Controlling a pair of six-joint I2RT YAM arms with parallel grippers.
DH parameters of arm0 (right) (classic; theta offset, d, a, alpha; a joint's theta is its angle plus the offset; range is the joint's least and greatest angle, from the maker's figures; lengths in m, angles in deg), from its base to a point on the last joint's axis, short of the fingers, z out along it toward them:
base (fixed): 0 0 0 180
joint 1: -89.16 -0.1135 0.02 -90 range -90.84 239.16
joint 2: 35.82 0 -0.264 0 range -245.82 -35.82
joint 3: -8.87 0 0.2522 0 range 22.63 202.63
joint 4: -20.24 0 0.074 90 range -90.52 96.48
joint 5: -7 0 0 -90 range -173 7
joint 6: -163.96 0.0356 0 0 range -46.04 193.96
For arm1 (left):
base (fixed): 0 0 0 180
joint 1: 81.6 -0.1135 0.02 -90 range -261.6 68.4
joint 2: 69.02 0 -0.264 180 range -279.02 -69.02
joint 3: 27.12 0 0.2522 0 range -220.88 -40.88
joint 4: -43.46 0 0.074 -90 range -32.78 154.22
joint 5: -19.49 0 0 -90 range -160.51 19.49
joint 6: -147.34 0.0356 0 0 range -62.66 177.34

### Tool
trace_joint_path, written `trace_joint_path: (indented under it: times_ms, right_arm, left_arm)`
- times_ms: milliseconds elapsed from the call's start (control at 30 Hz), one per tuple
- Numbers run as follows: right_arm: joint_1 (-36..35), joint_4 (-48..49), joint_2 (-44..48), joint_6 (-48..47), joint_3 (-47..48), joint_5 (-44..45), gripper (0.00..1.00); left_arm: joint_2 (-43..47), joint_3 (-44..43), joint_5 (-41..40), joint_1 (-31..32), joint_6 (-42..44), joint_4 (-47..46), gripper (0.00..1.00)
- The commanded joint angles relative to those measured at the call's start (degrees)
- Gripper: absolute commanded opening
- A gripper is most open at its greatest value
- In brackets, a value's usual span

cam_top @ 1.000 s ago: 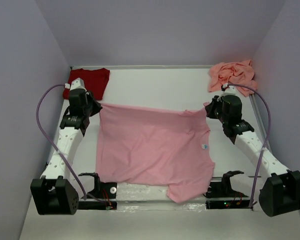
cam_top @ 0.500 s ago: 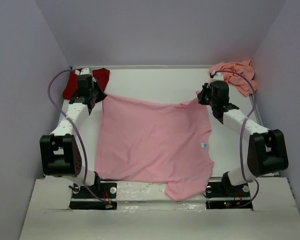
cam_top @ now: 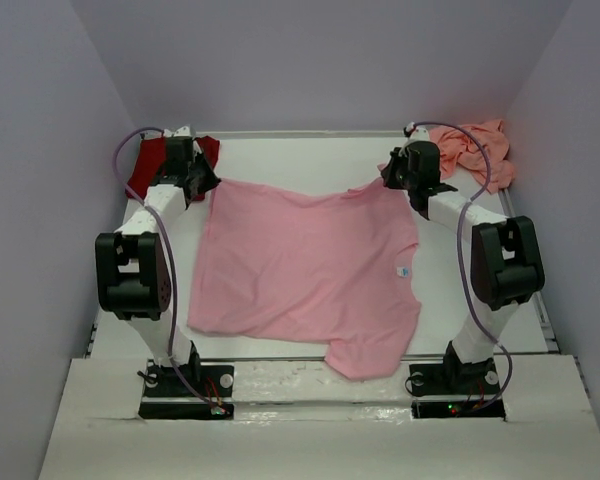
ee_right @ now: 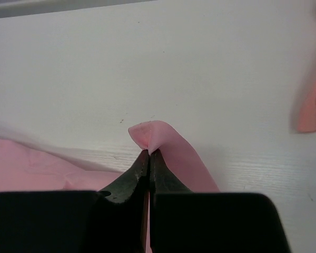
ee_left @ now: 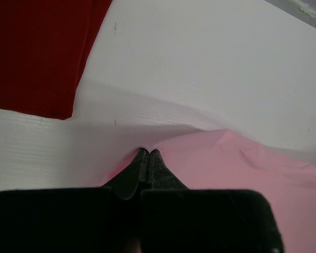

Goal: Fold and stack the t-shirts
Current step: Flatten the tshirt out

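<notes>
The light pink t-shirt (cam_top: 305, 265) lies spread over the middle of the table, its white neck label (cam_top: 404, 270) at the right. My left gripper (cam_top: 206, 182) is shut on its far left corner (ee_left: 163, 150); the black fingers (ee_left: 147, 166) pinch the cloth. My right gripper (cam_top: 388, 172) is shut on the far right corner, and a small pink fold (ee_right: 150, 134) pokes out past the fingertips. The dark red t-shirt (cam_top: 150, 165) lies folded at the far left, seen also from the left wrist (ee_left: 37, 52). The salmon-pink t-shirt (cam_top: 475, 145) is crumpled at the far right.
Lilac walls close in the white table (cam_top: 300, 160) on three sides. Both arm bases (cam_top: 190, 385) stand at the near edge, where the pink shirt's sleeve (cam_top: 365, 355) reaches the rim. An edge of the salmon cloth (ee_right: 313, 108) shows at the right of the right wrist view.
Both arms have stretched toward the far wall, dragging the pink shirt's far corners with them. The shirt has slid away from the near edge and now lies flatter.
</notes>
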Motion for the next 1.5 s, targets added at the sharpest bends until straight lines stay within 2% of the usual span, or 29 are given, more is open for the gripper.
trace_joint_path:
  times_ms: [0,300,500,700,1467]
  right_arm:
    - [0.3,4.7,-1.5,-1.4,3.0,0.7,0.0]
    - [0.3,4.8,-0.7,-1.7,1.3,0.8,0.0]
    - [0.3,4.1,1.5,-3.7,0.2,4.0,0.0]
    - [0.3,4.0,2.4,-4.1,-0.9,8.0,0.0]
    - [0.3,3.7,2.6,-3.8,-1.4,8.6,0.0]
  left_arm:
    - [-1.0,-5.3,0.4,0.3,1.5,0.6,0.0]
    - [-5.0,-10.3,-0.2,0.3,1.8,6.5,0.0]
    - [-9.1,-17.4,-1.9,0.2,1.4,14.9,0.0]
    - [-8.8,-17.5,-3.0,0.0,0.4,15.1,0.0]
    - [-7.5,-18.3,-3.3,-1.0,-0.2,15.6,0.0]
